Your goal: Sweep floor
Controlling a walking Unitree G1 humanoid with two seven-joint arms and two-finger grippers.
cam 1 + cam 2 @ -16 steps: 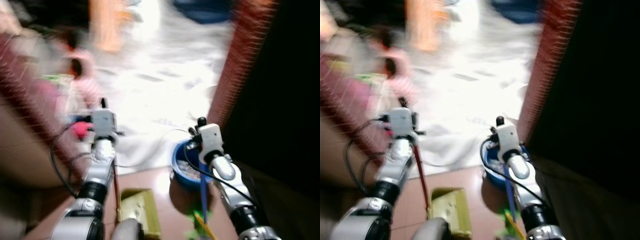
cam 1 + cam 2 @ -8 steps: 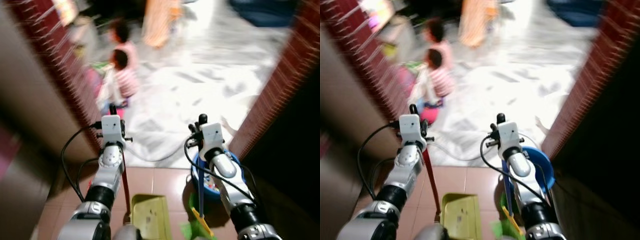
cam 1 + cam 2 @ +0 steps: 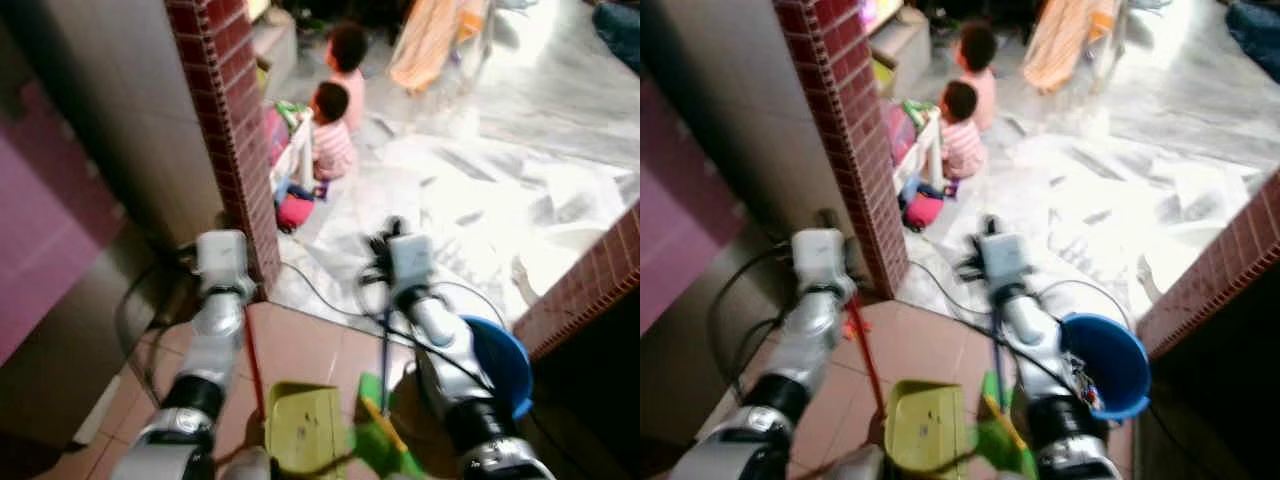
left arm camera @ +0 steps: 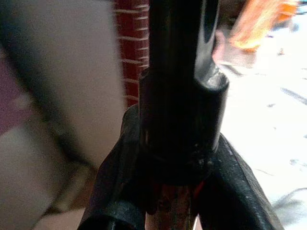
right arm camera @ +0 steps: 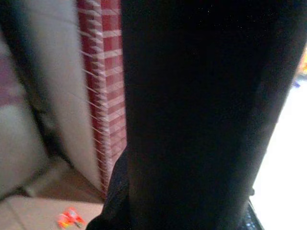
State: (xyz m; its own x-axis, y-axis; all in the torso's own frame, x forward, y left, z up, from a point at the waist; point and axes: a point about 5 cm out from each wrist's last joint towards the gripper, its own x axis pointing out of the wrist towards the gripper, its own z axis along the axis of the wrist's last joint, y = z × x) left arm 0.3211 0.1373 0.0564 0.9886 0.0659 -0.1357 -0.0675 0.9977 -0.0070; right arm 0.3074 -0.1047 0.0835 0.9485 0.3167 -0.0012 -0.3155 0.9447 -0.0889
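From the head I see my yellow-green dustpan (image 3: pixel 297 436) at 6 o'clock on the tiles, its red handle (image 3: pixel 866 363) rising to the left gripper (image 4: pixel 172 191), clamped around it at the wrist, while the right gripper's (image 5: pixel 201 115) grip I cannot tell.

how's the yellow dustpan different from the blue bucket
The dustpan is yellow-green, flat and shallow, lying on the tiles between the two arms, with a red handle rising from it toward the left arm. The bucket is blue, round and deep, with small bits inside, and sits further to the robot's right, by the low brick wall. Both rest low on the tiled floor just in front of the robot.
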